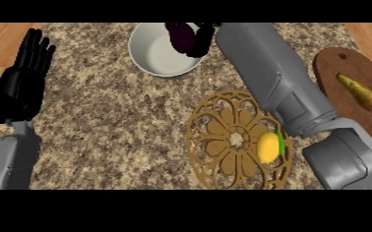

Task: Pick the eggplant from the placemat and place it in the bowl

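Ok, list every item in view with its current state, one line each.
eggplant: held by the right robot hand, over the bowl's rim.
right robot hand: curled round the eggplant.
left robot hand: open, fingers up, resting at the left edge.
bowl: upright, nothing lying inside.
placemat: flat on the counter, a yellow and green item on it.
brown board: flat at right, a yellowish item on it.

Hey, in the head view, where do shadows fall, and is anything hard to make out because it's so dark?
Head view: the bowl carries soft shading on its inner left wall; the right hand and the eggplant over its rim merge into one dark patch, so their edges are hard to separate; the left hand is nearly pure black; no glare on the counter.
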Tool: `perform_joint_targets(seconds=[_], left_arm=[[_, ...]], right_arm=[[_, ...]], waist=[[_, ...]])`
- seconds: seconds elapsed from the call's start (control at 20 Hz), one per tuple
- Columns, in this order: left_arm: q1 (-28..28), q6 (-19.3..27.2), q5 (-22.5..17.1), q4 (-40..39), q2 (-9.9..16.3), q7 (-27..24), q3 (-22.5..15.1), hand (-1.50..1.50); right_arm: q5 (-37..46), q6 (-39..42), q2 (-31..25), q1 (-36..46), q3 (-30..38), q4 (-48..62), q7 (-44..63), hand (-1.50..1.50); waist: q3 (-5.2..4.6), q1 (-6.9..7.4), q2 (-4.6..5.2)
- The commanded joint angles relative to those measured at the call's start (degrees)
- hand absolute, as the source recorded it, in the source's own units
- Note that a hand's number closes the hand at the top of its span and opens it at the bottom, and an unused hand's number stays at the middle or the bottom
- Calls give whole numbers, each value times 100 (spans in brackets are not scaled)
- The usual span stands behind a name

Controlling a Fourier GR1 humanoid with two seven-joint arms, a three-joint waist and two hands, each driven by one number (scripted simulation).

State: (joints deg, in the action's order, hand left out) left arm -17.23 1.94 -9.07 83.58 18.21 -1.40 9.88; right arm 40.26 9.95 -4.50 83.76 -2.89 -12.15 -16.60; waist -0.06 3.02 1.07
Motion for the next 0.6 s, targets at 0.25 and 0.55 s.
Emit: perform_joint_targets(seconds=[0.25,0.55], left_arm=[[12,99,174,97,-245,-72,-243,0],[-83,27,113,194,-115,58,-174,0]], right_arm=[[-227,-626,396,-316,374,588,760,-150],[-1014,-684,448,-696,1066,446,84,-150]], waist=[[2,125,66],[10,228,80]])
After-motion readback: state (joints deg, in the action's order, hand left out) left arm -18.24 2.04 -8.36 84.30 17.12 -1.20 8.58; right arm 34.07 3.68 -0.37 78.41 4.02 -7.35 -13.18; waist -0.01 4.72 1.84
